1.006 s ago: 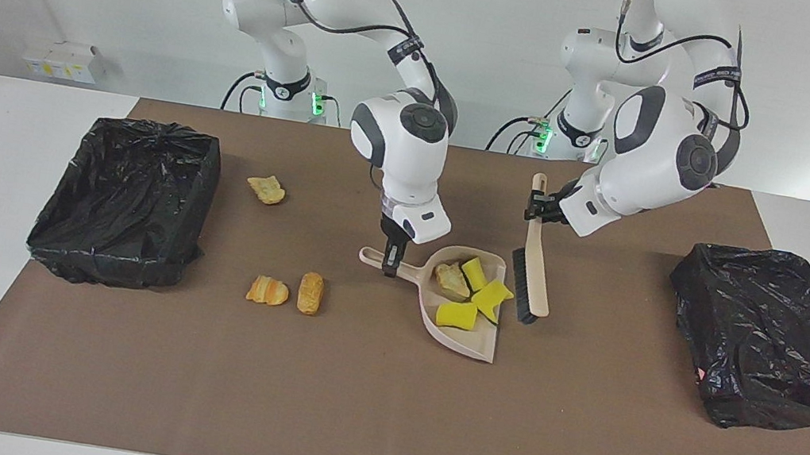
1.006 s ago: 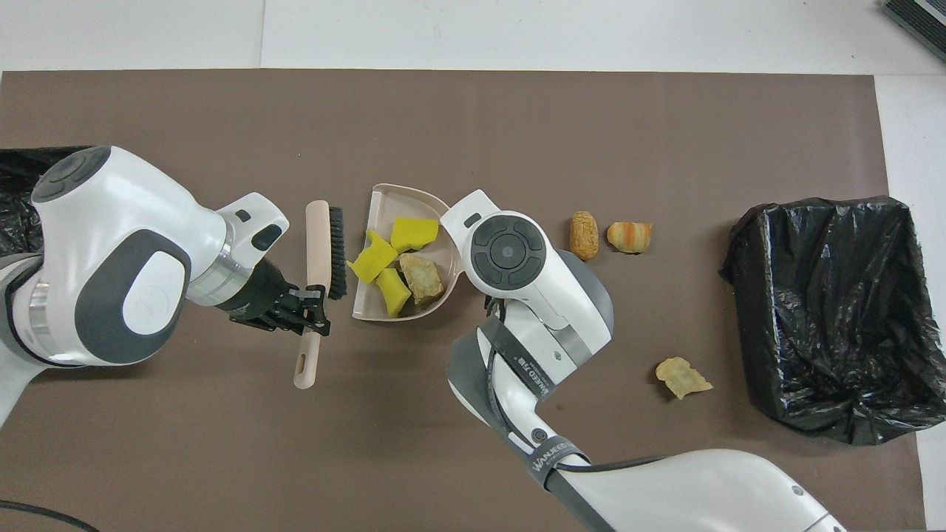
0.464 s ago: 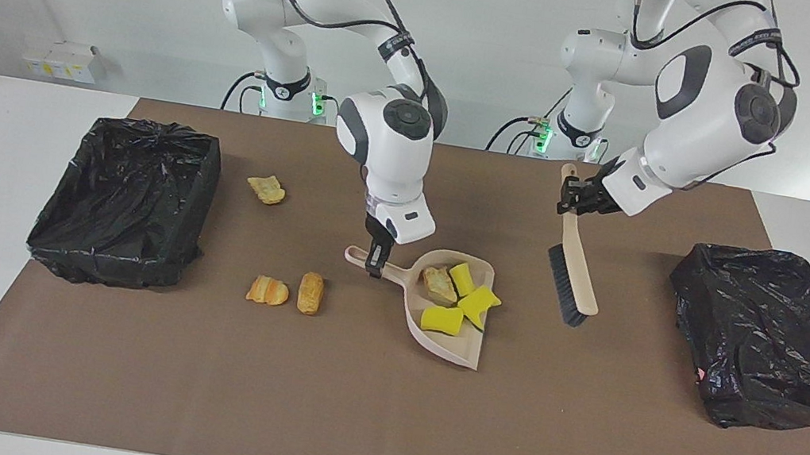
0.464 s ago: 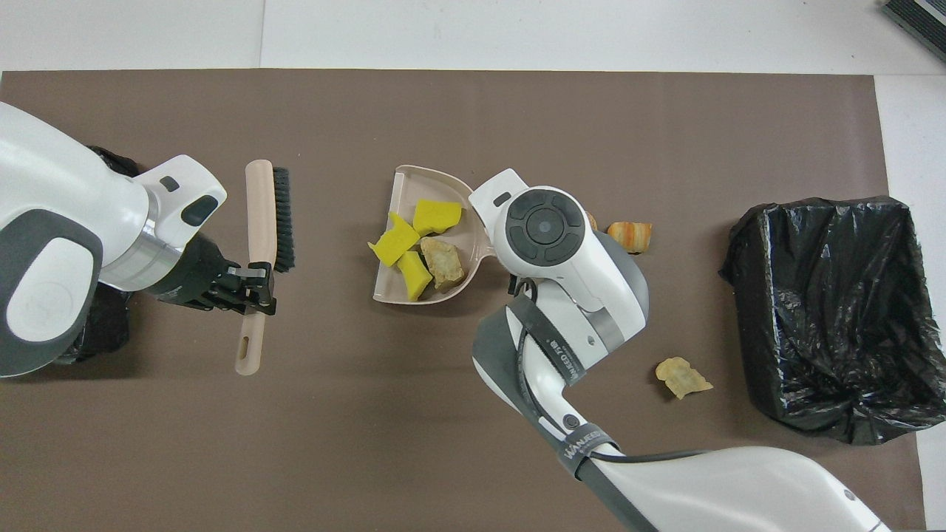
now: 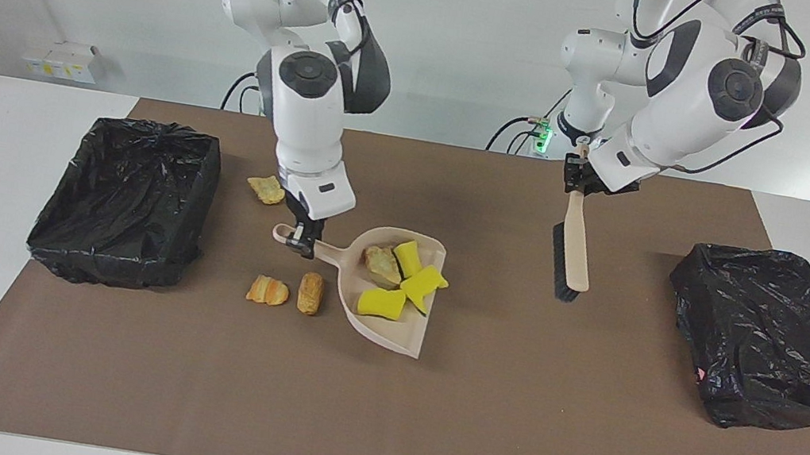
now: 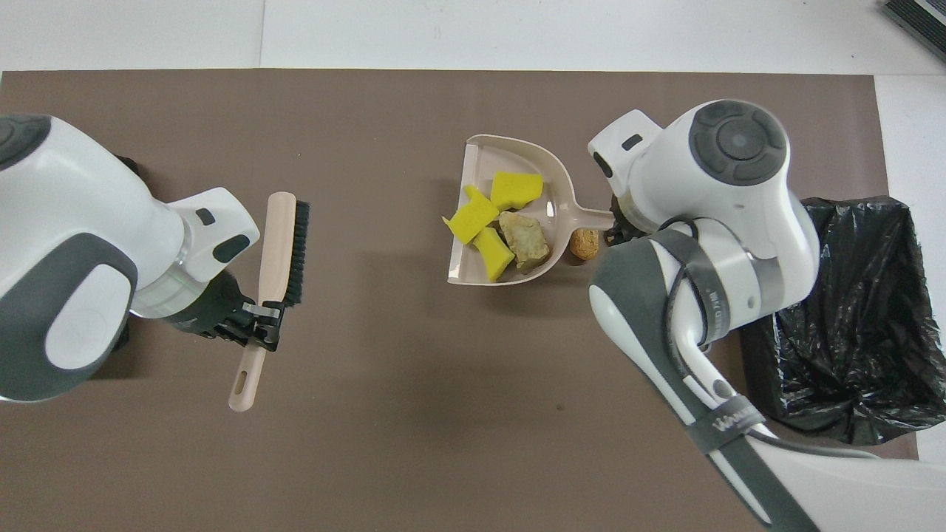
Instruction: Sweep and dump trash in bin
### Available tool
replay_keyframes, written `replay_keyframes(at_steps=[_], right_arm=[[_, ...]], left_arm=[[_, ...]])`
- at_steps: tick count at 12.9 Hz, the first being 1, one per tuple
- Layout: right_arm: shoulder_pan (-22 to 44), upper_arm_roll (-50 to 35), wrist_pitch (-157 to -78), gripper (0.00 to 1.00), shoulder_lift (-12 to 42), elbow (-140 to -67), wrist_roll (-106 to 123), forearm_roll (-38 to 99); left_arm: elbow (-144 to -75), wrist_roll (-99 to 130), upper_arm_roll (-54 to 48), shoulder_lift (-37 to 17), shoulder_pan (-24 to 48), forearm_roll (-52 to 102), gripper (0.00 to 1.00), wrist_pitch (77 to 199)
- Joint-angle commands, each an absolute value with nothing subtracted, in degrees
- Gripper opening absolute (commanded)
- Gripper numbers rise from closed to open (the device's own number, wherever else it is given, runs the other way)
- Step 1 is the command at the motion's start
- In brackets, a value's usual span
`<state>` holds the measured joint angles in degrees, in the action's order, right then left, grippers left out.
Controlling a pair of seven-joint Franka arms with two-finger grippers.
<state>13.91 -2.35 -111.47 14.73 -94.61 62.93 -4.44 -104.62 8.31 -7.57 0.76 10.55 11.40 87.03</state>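
My right gripper point(image 5: 304, 233) is shut on the handle of the beige dustpan point(image 5: 389, 331), held well above the mat. In the pan lie yellow sponge pieces point(image 5: 382, 303) and a beige foam chunk point(image 5: 382, 265). On the mat lie two orange-brown lumps of trash point(image 5: 268, 290), beside the pan toward the right arm's end. One lump point(image 6: 585, 244) shows under the pan's handle from above. A beige scrap point(image 5: 266, 189) lies nearer the robots. My left gripper point(image 5: 578, 184) is shut on the beige brush point(image 5: 573, 245), which hangs bristles down above the mat.
A black-lined bin point(image 5: 127, 206) stands at the right arm's end of the brown mat, and another point(image 5: 770, 338) at the left arm's end. In the overhead view my right arm covers part of its bin point(image 6: 865, 318).
My right arm has carried the loaded dustpan toward the bin at its end of the table. My left arm has lifted the brush away from the pan, toward its own end.
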Motion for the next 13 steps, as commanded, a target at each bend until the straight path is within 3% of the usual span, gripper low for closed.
replay_keyframes(at_steps=[1, 4, 7, 13], right_arm=[[9.24, -2.82, -104.26, 0.0, 12.41, -91.67, 70.81, -2.99], [3.97, -2.55, -100.03, 0.0, 9.15, -92.28, 77.67, -4.04], [-2.44, -2.37, -98.36, 0.0, 6.69, -92.55, 84.0, -6.05], [-17.65, -2.37, -99.31, 0.0, 3.97, -94.91, 98.16, -12.55]], left_arm=[[-112.05, 16.31, -7.12, 4.48, 18.77, 10.63, 0.0, 94.98], [-115.83, 22.56, -7.12, 3.43, 26.6, 10.81, 0.0, 99.38], [-123.28, 33.12, -7.12, 2.2, 34.7, 10.81, 0.0, 111.76], [-130.34, 35.15, -7.21, 2.37, 38.32, 10.9, 0.0, 119.97]])
